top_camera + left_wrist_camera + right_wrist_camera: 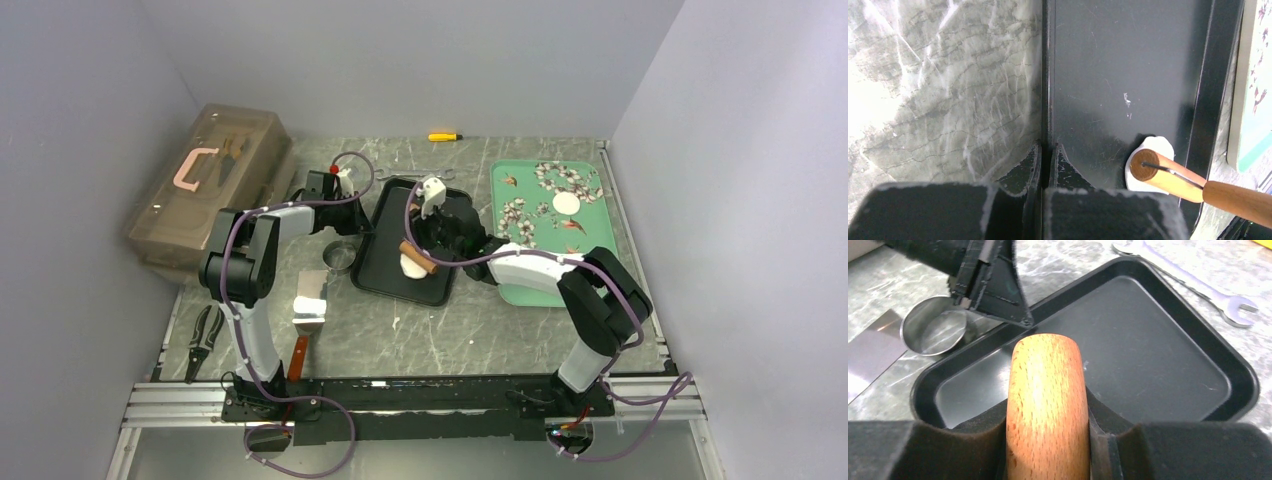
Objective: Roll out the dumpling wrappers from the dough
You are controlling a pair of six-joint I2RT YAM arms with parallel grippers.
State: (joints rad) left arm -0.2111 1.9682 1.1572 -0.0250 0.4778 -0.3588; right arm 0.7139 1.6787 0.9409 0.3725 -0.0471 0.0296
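A black tray (pixel 385 268) lies mid-table. In it sits the dough (pixel 410 268), a small white lump, also seen in the left wrist view (pixel 1162 146). The brown wooden roller (pixel 417 256) rests across the dough, its end face toward the left wrist camera (pixel 1144 167). My right gripper (pixel 1048 425) is shut on the roller (pixel 1047 390). My left gripper (pixel 1046 152) is shut on the tray's left rim (pixel 1047 75). One of the dumpling wrappers (pixel 566 204), a flat white round, lies on the green floral tray (pixel 520 280).
A metal ring cutter (pixel 341 256) stands just left of the black tray. A scraper (pixel 309 320) lies with its blade shining white. A toolbox (pixel 210 185) stands at back left, pliers (pixel 205 340) lie front left, and a wrench (pixel 1198 285) and a yellow screwdriver (pixel 445 136) lie behind.
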